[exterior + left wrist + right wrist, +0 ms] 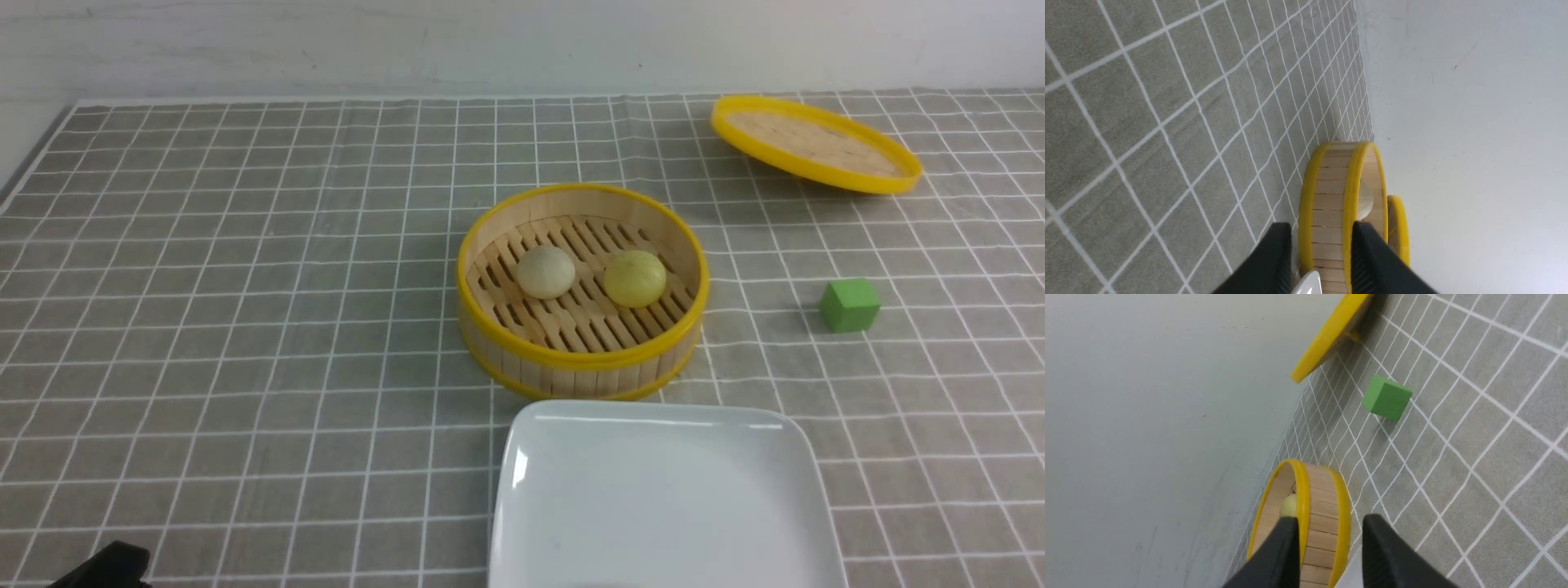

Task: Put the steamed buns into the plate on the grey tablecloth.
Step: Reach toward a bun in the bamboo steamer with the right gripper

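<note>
two buns (590, 275) sit unlabelled in the steamer (581, 359); each tool (1322, 228) (1331, 520) has its fingers apart.

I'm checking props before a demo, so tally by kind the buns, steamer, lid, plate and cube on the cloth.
Buns: 2, white and yellow
Steamer: 1
Lid: 1
Plate: 1
Cube: 1
Total: 6

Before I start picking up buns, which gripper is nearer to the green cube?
Right. The right gripper points forward on the green cube's side; the left gripper is over toward the far left.
</note>
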